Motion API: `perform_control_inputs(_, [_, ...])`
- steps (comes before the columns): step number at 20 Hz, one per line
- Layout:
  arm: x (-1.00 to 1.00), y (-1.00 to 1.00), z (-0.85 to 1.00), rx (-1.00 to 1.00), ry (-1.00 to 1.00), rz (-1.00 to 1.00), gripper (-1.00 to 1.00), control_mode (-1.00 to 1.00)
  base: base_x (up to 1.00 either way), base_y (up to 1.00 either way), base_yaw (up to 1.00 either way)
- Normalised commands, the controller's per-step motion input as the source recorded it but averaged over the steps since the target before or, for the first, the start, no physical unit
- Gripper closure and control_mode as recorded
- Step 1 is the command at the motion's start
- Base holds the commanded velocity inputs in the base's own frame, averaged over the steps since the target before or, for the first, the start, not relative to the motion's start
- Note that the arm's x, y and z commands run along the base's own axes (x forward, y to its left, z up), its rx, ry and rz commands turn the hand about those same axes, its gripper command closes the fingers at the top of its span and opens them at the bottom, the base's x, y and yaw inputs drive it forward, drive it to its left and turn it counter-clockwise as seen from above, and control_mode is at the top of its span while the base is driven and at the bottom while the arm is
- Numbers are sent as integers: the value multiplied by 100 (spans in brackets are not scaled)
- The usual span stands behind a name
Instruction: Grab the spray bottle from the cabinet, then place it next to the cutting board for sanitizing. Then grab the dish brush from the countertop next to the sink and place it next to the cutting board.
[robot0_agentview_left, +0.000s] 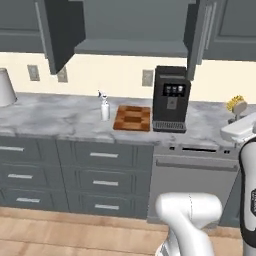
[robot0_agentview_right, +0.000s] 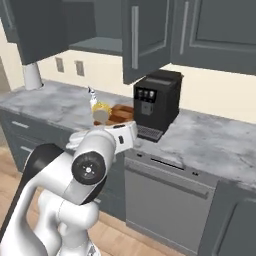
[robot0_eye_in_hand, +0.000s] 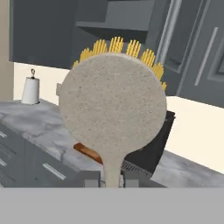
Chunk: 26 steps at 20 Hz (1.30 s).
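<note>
Cabinet across top of left base view, doors swung open since the bottle came from it. Marble surface mid frame carries the cutting board at centre, w/ spray bottle upright just beside its left edge, so step one looks done. Dish brush fills centre of hand view, handle clamped in the narrow gripper, bristles away from cam; prob. being carried toward the board
</note>
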Motion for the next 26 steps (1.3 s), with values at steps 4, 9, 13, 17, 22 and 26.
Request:
perform_control_inputs(4, [0, 0, 0, 0, 0, 0, 100, 100, -15, 100, -38])
perform_control_inputs(9, [0, 0, 0, 0, 0, 0, 100, 100, 56, 100, -32])
perform_control_inputs(13, [0, 0, 0, 0, 0, 0, 100, 100, 95, 92, -26])
perform_control_inputs(17, [0, 0, 0, 0, 0, 0, 100, 100, 87, 3, -7])
perform_control_inputs(22, [0, 0, 0, 0, 0, 0, 100, 100, 88, -7, -1])
perform_control_inputs(26, [0, 0, 0, 0, 0, 0, 100, 100, 47, 28, 0])
